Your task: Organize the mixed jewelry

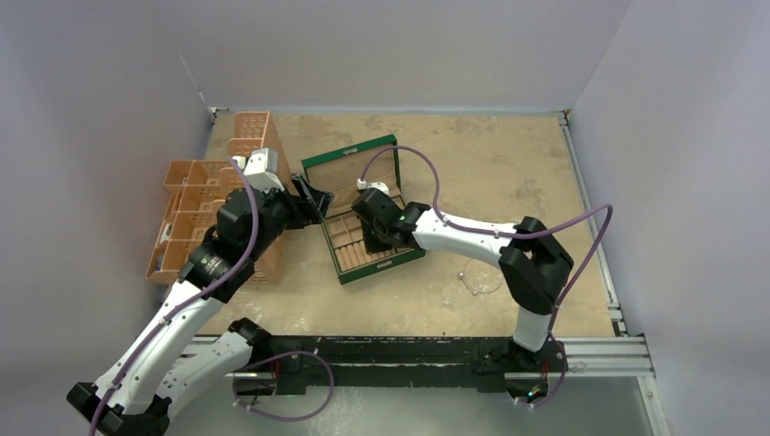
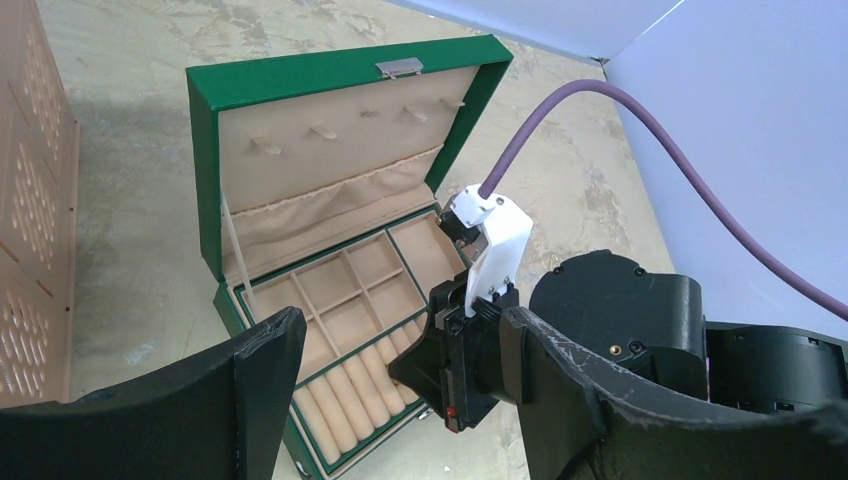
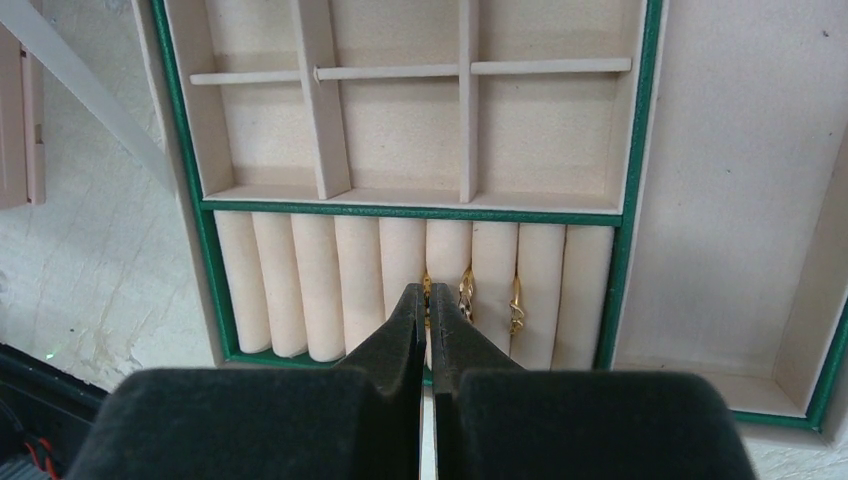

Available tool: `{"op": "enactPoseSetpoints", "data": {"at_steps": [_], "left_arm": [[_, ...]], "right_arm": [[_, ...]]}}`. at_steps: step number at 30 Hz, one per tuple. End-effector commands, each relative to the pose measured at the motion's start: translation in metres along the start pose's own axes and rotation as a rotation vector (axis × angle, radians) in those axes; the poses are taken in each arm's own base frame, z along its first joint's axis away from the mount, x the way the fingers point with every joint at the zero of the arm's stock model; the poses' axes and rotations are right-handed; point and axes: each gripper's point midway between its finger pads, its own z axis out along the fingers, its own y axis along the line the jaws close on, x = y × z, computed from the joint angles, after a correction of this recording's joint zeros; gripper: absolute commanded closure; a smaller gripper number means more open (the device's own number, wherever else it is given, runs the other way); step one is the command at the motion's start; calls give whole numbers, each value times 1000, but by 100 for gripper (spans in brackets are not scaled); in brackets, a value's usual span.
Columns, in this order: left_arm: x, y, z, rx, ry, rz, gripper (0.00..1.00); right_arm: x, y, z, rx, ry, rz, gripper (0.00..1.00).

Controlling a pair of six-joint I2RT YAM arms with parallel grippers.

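Observation:
The green box [image 1: 350, 153] lies open mid-table, its lid standing up. My right gripper [image 3: 427, 290] is shut, its tips down on the ring rolls at the box's front. A gold ring [image 3: 427, 287] peeks out right at the tips; whether it is pinched is unclear. Two more gold rings [image 3: 466, 292] [image 3: 516, 305] sit in slots just to the right. My left gripper [image 2: 420, 400] hangs open at the box's left side, nothing between its fingers [image 2: 265, 375]. A thin silver wire hoop [image 1: 481, 280] lies on the table right of the box.
Orange perforated baskets [image 1: 195, 218] stand at the left, close to my left arm. The right arm's purple cable [image 2: 600, 110] loops over the box's right side. White walls close the table at the back and on both sides.

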Motion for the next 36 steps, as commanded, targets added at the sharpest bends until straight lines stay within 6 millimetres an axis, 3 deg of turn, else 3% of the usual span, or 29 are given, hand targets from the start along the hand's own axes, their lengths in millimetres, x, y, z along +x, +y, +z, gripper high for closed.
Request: {"op": "enactPoseSetpoints", "data": {"at_steps": [1, 17, 29, 36], "left_arm": [[-8, -3, -1, 11, -29, 16, 29], [-8, -1, -1, 5, -30, 16, 29], [-6, -2, 0, 7, -23, 13, 28], [-7, -2, -1, 7, -27, 15, 28]], "right_arm": [[-8, 3, 1, 14, -25, -28, 100], [-7, 4, 10, 32, -15, -32, 100], [-26, 15, -22, -21, -70, 9, 79], [-17, 13, -14, -15, -43, 4, 89]]}}
